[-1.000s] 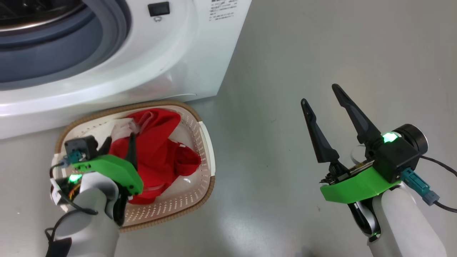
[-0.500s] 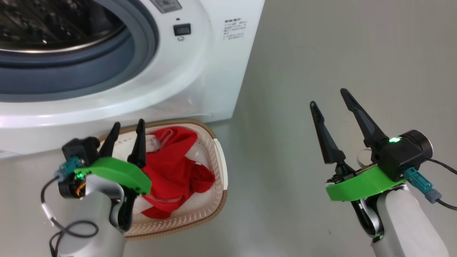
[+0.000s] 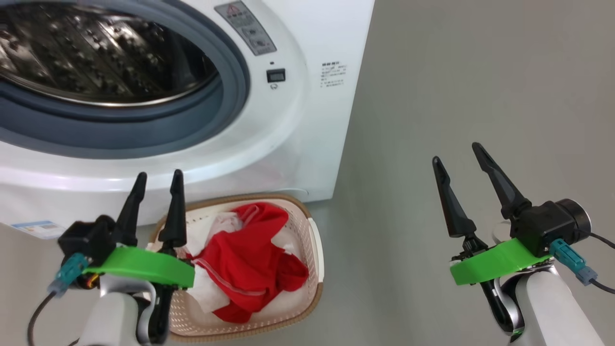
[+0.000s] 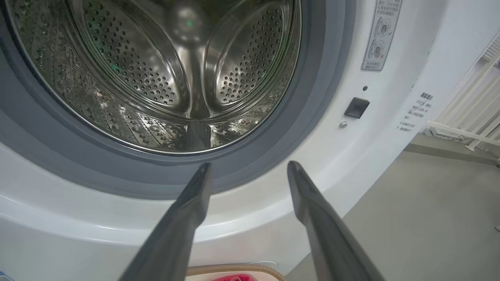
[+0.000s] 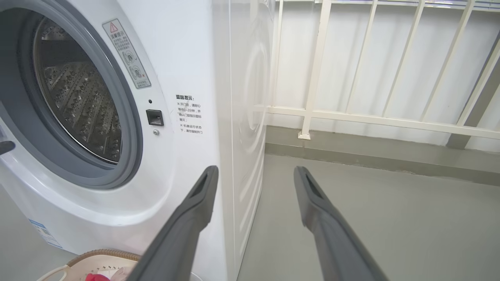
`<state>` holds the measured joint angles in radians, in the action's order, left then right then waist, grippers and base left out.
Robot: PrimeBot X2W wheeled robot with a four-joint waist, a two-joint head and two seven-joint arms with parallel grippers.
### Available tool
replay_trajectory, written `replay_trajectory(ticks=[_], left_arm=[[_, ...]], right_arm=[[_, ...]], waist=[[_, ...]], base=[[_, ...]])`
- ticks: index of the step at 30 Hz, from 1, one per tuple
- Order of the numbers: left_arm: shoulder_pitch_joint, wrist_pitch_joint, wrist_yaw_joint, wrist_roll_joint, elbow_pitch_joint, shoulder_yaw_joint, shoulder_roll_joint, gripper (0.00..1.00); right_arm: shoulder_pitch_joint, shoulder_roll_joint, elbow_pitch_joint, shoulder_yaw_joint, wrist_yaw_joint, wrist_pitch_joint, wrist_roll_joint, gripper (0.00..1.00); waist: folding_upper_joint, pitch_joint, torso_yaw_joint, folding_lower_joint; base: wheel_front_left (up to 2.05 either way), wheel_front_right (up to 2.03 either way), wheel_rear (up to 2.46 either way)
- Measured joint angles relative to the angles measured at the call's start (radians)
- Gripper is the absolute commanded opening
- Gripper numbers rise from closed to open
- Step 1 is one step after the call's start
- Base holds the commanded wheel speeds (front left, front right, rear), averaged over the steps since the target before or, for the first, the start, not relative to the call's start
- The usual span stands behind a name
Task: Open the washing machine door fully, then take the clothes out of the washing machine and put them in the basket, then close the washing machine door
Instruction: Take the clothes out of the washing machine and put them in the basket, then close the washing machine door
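Head view: the washing machine (image 3: 288, 144) takes up the upper left, its round mouth uncovered. A grey rubber ring (image 3: 233, 103) runs around the perforated steel drum (image 3: 96, 57), and what shows of the drum is bare shining metal. A small dark latch socket (image 3: 276, 75) sits on the machine's white front just right of the ring, with printed labels (image 3: 334, 74) further toward the machine's right edge.

The basket (image 3: 314, 250) stands on the grey floor (image 3: 456, 72) just in front of the washing machine's lower front, near its right corner. The clothes (image 3: 250, 262) lie heaped inside it in a loose pile, red fabric with white parts.

The left gripper (image 3: 159, 174) hovers in front of the washing machine, below the mouth. Its two dark fingers are spread apart with nothing between them and point up toward the white panel under the ring. In the left wrist view these fingers frame the lower arc of the ring without touching the machine.

The right gripper (image 3: 456, 152) hangs off the washing machine's right side, well apart from it, above the floor. Its fingers are also spread wide and hold nothing. In the right wrist view they point past the machine's right front corner, and a white railing (image 5: 316, 70) stands beyond the machine's side wall.
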<state>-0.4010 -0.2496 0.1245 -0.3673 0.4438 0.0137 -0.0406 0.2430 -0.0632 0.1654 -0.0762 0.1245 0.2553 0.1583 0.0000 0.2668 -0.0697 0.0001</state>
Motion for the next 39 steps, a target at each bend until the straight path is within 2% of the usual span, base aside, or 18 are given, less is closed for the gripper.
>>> replay_trajectory(ticks=[12,20,27,39], left_arm=[[0.128,0.000,0.001,0.046,-0.156,-0.029,-0.002,1.00],[0.185,0.000,-0.002,0.069,-0.194,-0.043,-0.016,1.00],[0.257,0.002,-0.029,0.084,-0.231,-0.044,-0.025,1.00],[0.340,0.030,-0.047,0.086,-0.272,-0.049,-0.038,1.00]], right_arm=[[-0.056,0.000,0.014,0.033,0.000,0.000,0.000,1.00],[-0.081,-0.002,0.026,0.036,0.000,0.000,0.000,1.00],[-0.119,-0.010,0.028,0.035,0.000,0.000,0.001,1.00],[-0.154,-0.025,0.028,0.036,0.000,0.000,0.002,1.00]], waist=[[0.0000,-0.112,0.015,0.0000],[0.0000,-0.165,0.007,0.0000],[0.0000,-0.211,-0.002,0.0000],[0.0000,-0.267,-0.005,0.0000]], base=[[0.00,0.00,0.00],[0.00,0.00,0.00],[0.00,0.00,0.00],[0.00,0.00,0.00]])
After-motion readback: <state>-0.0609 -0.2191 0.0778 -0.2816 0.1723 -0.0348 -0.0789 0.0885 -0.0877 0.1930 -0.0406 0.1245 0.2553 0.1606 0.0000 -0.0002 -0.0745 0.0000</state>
